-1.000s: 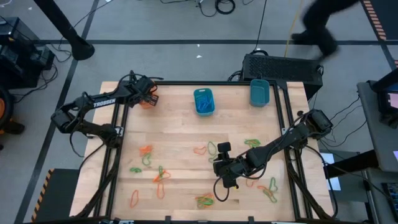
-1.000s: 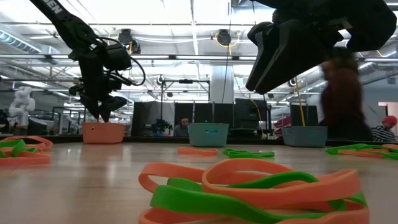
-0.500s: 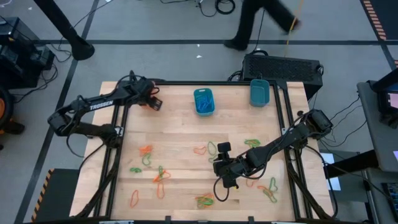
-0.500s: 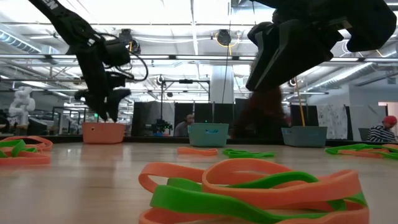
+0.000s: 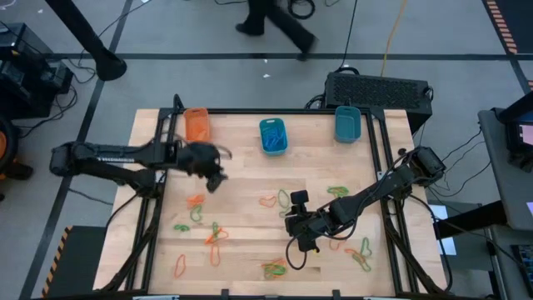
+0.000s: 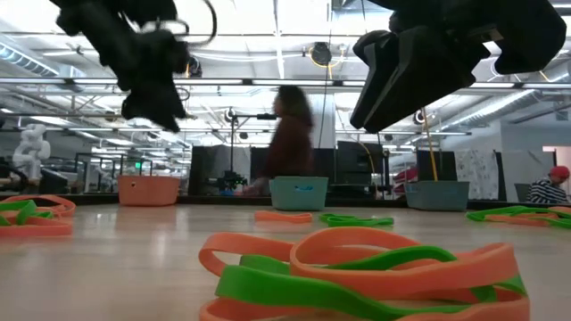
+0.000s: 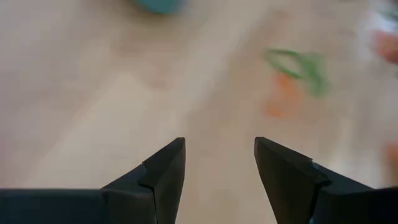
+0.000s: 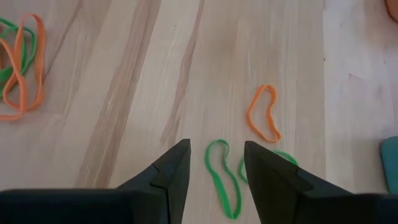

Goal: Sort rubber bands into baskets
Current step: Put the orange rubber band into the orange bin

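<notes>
**Left arm off the orange basket, out over the table**

Since the earlier frame I see the left gripper (image 5: pixel 215 177) has swung from the orange basket (image 5: pixel 196 124) toward mid-table, fingers apart, nothing between them. Right gripper (image 5: pixel 304 243) hangs over the near side, fingers parted and empty, above a green rubber band (image 8: pixel 224 177). Rubber bands (image 5: pixel 196 208) lie scattered across the wood. Both teal baskets (image 5: pixel 272 135) sit along the far edge.
</notes>
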Robot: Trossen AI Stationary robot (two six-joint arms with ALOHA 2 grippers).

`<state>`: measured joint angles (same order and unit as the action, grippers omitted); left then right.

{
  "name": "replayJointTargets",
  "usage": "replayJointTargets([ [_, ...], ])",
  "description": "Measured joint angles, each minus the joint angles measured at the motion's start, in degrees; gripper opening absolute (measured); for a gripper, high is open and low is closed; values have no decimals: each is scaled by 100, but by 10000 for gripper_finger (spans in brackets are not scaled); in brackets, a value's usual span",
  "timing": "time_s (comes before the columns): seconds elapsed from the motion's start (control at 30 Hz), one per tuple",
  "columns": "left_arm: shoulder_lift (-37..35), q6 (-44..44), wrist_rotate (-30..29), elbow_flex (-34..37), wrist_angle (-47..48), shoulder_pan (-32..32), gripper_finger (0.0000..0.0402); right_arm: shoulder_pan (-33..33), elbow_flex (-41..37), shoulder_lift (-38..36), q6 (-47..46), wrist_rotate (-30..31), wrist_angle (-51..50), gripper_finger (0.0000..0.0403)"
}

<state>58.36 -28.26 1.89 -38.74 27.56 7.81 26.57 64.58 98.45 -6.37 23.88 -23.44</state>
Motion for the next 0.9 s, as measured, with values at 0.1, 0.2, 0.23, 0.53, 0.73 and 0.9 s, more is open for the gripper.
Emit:
replayJointTargets([
  [0.1, 148, -361, -30, 0, -371, -970, 198, 0, 1, 0, 0, 0, 78, 144],
  [0.2, 396, -668, -48, 0, -691, -1865, 198, 0, 2, 0, 2, 0, 142, 144],
  [0.23, 513, -753, -48, 0, -814, -2153, 198, 0, 2, 0, 2, -2, 151, 144],
  [0.53, 1973, -944, -302, 0, -2075, -3767, 198, 0, 2, 0, 105, 0, 242, 144],
  [0.73, 2466, -1182, -660, -200, -1741, -4035, 198, 0, 2, 0, -24, -3, 251, 144],
  [0.9, 2552, -1676, -1005, -538, -563, -3947, 198, 0, 2, 0, -4, -12, 269, 144],
])
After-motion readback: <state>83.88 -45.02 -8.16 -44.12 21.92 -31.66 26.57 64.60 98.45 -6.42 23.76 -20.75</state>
